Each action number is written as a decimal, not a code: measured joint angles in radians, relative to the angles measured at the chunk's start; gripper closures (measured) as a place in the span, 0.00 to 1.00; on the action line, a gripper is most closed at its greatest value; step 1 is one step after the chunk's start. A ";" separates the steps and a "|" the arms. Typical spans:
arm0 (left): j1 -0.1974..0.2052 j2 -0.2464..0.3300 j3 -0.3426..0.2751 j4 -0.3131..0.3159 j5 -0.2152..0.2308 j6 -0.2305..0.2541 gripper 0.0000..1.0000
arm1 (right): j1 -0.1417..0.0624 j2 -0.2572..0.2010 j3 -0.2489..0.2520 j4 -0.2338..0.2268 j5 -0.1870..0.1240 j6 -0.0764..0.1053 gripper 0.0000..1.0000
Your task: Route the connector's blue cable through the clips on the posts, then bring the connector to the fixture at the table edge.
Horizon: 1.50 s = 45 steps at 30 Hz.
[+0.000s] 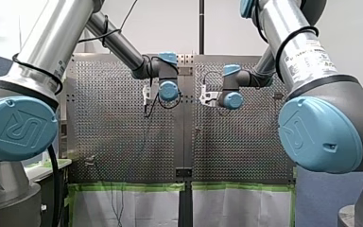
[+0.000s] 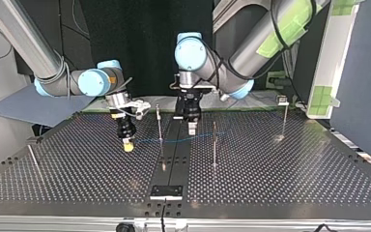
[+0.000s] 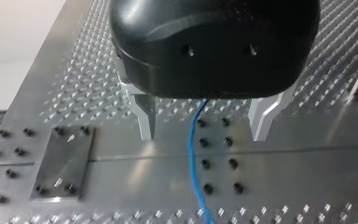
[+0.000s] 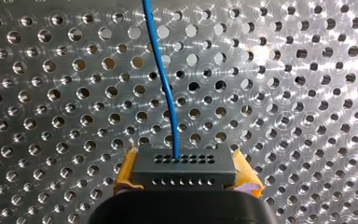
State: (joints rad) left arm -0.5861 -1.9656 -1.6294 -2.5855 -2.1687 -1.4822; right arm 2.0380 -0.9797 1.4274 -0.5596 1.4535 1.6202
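Nearest us in the top view, at bottom centre, the fixture (image 2: pixel 166 191) sits on the edge of the surface (image 2: pixel 280 183), with nothing in it yet. Further back, 2 posts stand on either side of mid-frame, the left post (image 2: pixel 159 123) and the right post (image 2: pixel 214 145). The blue cable (image 2: pixel 174 140) runs across both. We cannot tell from here whether it sits in their clips.

Left of centre, our right pincer (image 2: pixel 128 143) is clamped on the connector (image 4: pixel 184 161), with a yellow pad on each side. The cable leaves the connector's face straight ahead.

Beyond the posts, at centre frame, our left pincer (image 2: pixel 192 128) hangs with its metal fingers (image 3: pixel 145 119) apart. The cable passes between them untouched. We judge routing to be the step in hand.

To do it well, we close the left pincer lightly so the cable can slide, then guide it down into a clip. The right pincer should feed slack rather than pull. Tug too hard and the cable could pop off a post or kink at the connector.
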 joint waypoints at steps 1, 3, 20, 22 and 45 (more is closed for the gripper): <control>0.003 -0.001 0.009 0.000 -0.014 0.000 0.00 | 0.000 0.000 0.000 0.000 0.000 0.000 1.00; 0.004 -0.001 0.021 -0.001 -0.031 0.000 0.00 | 0.000 0.000 0.000 -0.001 0.000 0.000 1.00; -0.008 -0.065 0.095 -0.014 -0.189 0.000 0.00 | 0.000 0.000 0.000 -0.008 0.001 -0.003 1.00; -0.008 -0.066 0.103 -0.015 -0.200 0.000 0.00 | 0.000 0.000 0.000 -0.009 0.001 -0.003 1.00; -0.010 -0.155 0.208 -0.089 -0.175 -0.035 0.00 | 0.005 0.000 0.000 -0.006 0.001 -0.003 1.00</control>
State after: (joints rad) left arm -0.5963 -2.1203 -1.4217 -2.6744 -2.3432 -1.5171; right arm 2.0425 -0.9797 1.4272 -0.5651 1.4544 1.6172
